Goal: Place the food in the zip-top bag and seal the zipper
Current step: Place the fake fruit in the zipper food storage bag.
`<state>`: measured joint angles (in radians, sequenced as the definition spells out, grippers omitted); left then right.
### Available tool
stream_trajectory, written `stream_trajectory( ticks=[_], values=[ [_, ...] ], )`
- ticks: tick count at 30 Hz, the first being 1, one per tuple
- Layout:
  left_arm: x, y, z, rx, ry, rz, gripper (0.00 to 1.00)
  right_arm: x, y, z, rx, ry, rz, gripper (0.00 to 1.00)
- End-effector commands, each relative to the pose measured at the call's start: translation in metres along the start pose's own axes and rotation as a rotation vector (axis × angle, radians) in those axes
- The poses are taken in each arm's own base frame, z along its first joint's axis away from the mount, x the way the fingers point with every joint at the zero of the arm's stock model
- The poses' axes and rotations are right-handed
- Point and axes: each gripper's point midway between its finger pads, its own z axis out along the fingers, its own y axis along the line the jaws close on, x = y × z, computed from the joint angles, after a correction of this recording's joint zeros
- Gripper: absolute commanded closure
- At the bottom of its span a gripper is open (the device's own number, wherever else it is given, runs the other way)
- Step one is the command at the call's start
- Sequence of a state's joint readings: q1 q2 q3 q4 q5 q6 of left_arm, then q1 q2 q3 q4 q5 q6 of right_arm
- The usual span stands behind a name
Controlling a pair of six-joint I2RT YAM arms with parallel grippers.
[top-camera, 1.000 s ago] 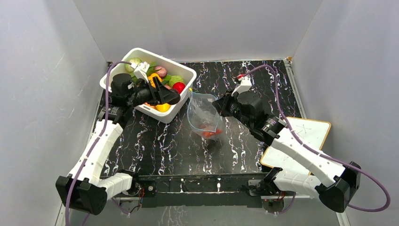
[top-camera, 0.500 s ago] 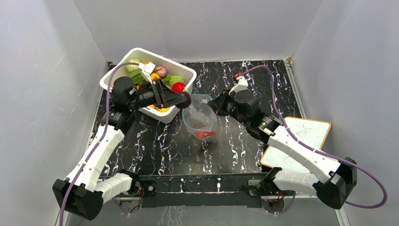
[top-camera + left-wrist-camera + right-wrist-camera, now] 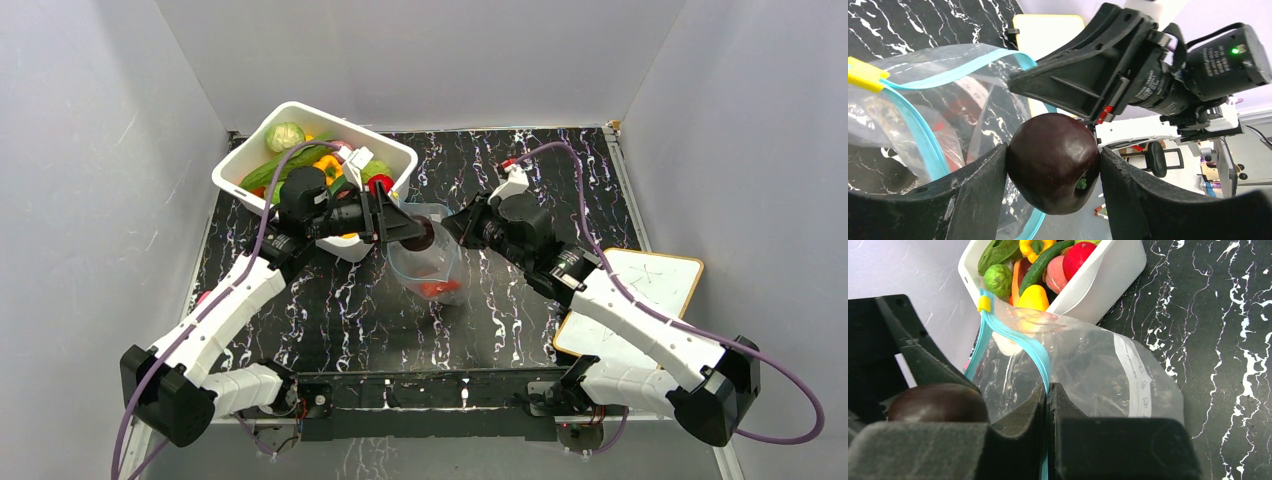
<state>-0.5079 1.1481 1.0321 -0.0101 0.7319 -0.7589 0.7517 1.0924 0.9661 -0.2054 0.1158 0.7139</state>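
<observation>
Left end effector (image 3: 408, 228) is partly open, its two dark fingers (image 3: 973, 195) pressed against either side of a round dark purple fruit (image 3: 1053, 167), which fills the gap between them. It holds the fruit at the open mouth of the zip-top bag (image 3: 430, 262), at about the height of the rim; whether the fruit has crossed the rim cannot be told. The bag stands near the middle of the surface (image 3: 500, 320), just right of the tub. Its mouth is spread wide, and a red piece (image 3: 437, 288) lies in its lower part. The light-blue zipper (image 3: 1033, 352) curves around the mouth, with a yellow slider (image 3: 983, 303) at one end of the strip.

Right end effector (image 3: 1047, 405) is closed, with no gap showing between its fingers, pinching the bag's rim on the zipper strip and holding that side up. The two end effectors face each other across the bag's mouth, close together.

On the surface, black with white veining, a white tub (image 3: 350, 127) sits at the far left. It holds more of the food: a green cabbage (image 3: 286, 136), a yellow pepper (image 3: 327, 163) and a round red piece (image 3: 379, 183) among others. A white board (image 3: 665, 275) lies at the right edge. Plain grey walls (image 3: 430, 60) close in the left, far and right sides.
</observation>
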Motion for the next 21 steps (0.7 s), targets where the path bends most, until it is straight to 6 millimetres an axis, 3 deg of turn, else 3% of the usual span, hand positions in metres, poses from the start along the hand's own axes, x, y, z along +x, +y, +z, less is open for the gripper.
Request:
stream_trajectory(
  ticks=[1, 10, 16, 21],
  values=[
    [-0.001, -0.007, 0.000, 0.000, 0.003, 0.024, 0.38, -0.020, 0.019, -0.011, -0.071, -0.075, 0.025, 1.00],
    [-0.004, -0.007, -0.003, -0.019, -0.014, 0.050, 0.23, -0.016, 0.016, -0.013, -0.072, -0.066, 0.019, 1.00],
    [-0.009, -0.003, -0.009, -0.096, -0.016, 0.081, 0.22, -0.019, 0.014, -0.017, -0.064, -0.083, 0.016, 1.00],
    [-0.017, 0.014, -0.022, -0.251, -0.046, 0.120, 0.22, -0.021, 0.011, -0.017, -0.055, -0.093, 0.000, 1.00]
  ],
)
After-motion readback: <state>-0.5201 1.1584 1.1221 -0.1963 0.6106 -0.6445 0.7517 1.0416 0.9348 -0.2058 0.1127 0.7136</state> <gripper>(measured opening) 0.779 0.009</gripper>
